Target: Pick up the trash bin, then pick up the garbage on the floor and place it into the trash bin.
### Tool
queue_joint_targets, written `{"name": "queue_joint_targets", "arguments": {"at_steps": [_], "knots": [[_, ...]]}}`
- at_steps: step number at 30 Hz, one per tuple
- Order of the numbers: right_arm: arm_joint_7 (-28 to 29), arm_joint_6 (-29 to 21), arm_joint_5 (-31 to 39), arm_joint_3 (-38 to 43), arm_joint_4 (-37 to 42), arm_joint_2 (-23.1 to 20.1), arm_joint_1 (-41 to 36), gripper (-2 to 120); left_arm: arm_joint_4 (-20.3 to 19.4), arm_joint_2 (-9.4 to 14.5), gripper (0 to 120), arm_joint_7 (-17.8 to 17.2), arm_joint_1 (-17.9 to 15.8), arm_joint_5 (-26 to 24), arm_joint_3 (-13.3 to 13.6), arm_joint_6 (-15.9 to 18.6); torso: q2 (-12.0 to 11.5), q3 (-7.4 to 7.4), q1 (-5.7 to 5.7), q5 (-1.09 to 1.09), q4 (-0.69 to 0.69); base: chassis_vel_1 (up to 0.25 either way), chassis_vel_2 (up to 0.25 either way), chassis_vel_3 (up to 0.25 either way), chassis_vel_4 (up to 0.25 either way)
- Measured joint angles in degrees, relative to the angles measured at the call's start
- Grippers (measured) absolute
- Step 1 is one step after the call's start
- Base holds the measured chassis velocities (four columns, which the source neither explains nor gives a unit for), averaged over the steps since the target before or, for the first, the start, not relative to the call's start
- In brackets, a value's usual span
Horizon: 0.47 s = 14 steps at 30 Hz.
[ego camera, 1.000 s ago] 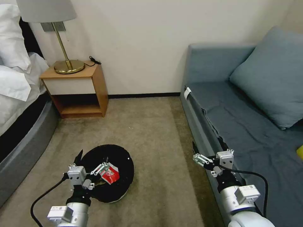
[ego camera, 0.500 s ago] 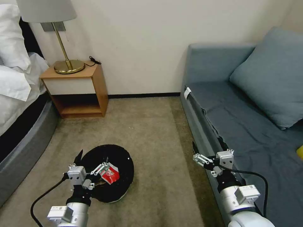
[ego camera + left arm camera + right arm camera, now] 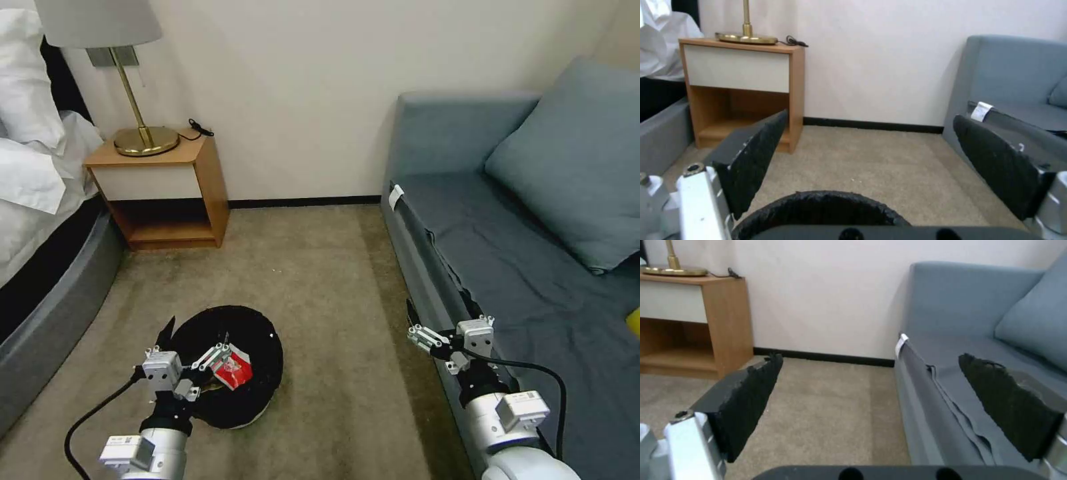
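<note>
Left gripper (image 3: 189, 348): I see it spread apart over the trash bin (image 3: 257, 333).
Bin: red-white snack packet (image 3: 233, 371) inside.
Right gripper (image 3: 415, 321): apart, beside the sofa (image 3: 467, 220).

Right claw (image 3: 871, 406) (spread wide) beside sofa (image 3: 978, 340)

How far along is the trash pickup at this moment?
Looks nearly finished. The trash bin stands on the carpet with a red-white snack packet inside, and no litter lies on the visible floor. Nothing is in hand: the left end effector hangs open over the bin's rim, and the right end effector is open beside the sofa.
</note>
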Motion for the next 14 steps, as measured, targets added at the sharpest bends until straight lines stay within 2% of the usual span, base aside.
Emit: {"name": "queue_joint_targets", "arguments": {"at_steps": [14], "knots": [[0.0, 0.0, 0.0, 0.0, 0.0, 0.0, 0.0, 100, 0.0, 0.0, 100, 0.0, 0.0, 0.0, 0.0, 0.0, 0.0, 0.00, 0.00, 0.00, 0.00, 0.000, 0.000, 0.000, 0.000]]}}
